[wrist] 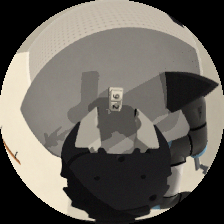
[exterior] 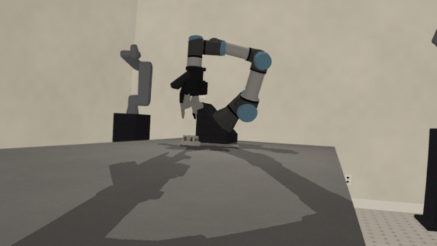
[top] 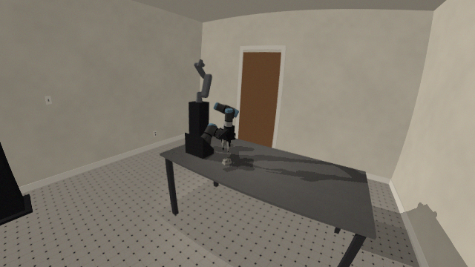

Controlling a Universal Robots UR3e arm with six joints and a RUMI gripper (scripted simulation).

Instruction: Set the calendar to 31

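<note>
From my station I see the hand (exterior: 188, 115) hanging in the air above the calendar (exterior: 190, 139), well apart from it; its two pale fingers (exterior: 184, 108) are spread and pinch nothing, with open space between them in both the exterior and wrist views; the arm (exterior: 254, 80) folds up from its dark base (exterior: 228, 138) at the far end of the desk (exterior: 239, 191), elbow high, wrist pointing straight down.

The calendar sits on the desk just in front of that base; both cubes lie side by side in the tray, touching each other, and look flat; from the exterior camera the faces toward me read 0 on the left and 4 on the right, with a small marked block to their right that I cannot read; from the wrist camera (wrist: 115, 100) the upward faces show a digit that is 6 or 9 on the far cube, I cannot tell which, and a 2 on the near cube; the cubes lie between the two fingers in that view, but far below them.

In the top view the calendar (top: 225, 161) is a small pale speck under the hand (top: 225, 147); a grey second arm (top: 203, 83) stands on a black pedestal (top: 197, 122) behind; a brown door (top: 259, 97) is set in the back wall.
</note>
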